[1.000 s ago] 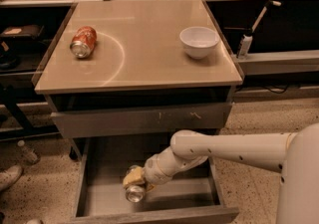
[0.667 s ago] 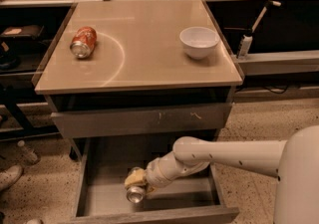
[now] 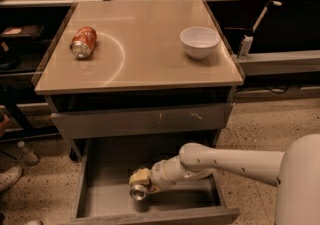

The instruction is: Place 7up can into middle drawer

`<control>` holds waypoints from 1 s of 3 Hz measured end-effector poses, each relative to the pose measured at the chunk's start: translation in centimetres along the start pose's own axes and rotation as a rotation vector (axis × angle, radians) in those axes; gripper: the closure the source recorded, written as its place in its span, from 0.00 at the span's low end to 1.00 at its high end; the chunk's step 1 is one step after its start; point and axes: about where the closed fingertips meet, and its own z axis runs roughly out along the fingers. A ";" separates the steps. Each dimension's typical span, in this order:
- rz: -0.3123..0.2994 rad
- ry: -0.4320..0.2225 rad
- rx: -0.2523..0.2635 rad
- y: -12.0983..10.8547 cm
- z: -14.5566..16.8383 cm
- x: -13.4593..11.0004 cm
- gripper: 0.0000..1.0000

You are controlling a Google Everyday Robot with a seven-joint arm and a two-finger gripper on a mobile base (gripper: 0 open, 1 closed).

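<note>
We see the jaws closed around the pale can (image 3: 138, 192), with the gripper (image 3: 142, 184) low inside the open drawer (image 3: 100, 204) near its front, while above an orange can (image 3: 83, 42) and white bowl (image 3: 199, 42) sit on the table (image 3: 150, 64).

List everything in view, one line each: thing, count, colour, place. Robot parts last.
7up can: one, silvery, in the gripper inside the middle drawer
middle drawer: one, grey, pulled open, lowest
scratched drawer: one, grey, below the tabletop
orange-red can: one, lying on table's left
bowl: one, white, table's right
table: one, tan top
arm: one, white, reaching in from the right
gripper: one, yellowish, shut on the 7up can in the drawer
</note>
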 end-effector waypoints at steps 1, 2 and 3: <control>0.032 -0.007 -0.012 -1.2 0.8 -0.9 1.00; 0.033 -0.007 -0.013 -1.2 0.8 -0.9 0.81; 0.033 -0.007 -0.013 -1.2 0.8 -0.9 0.58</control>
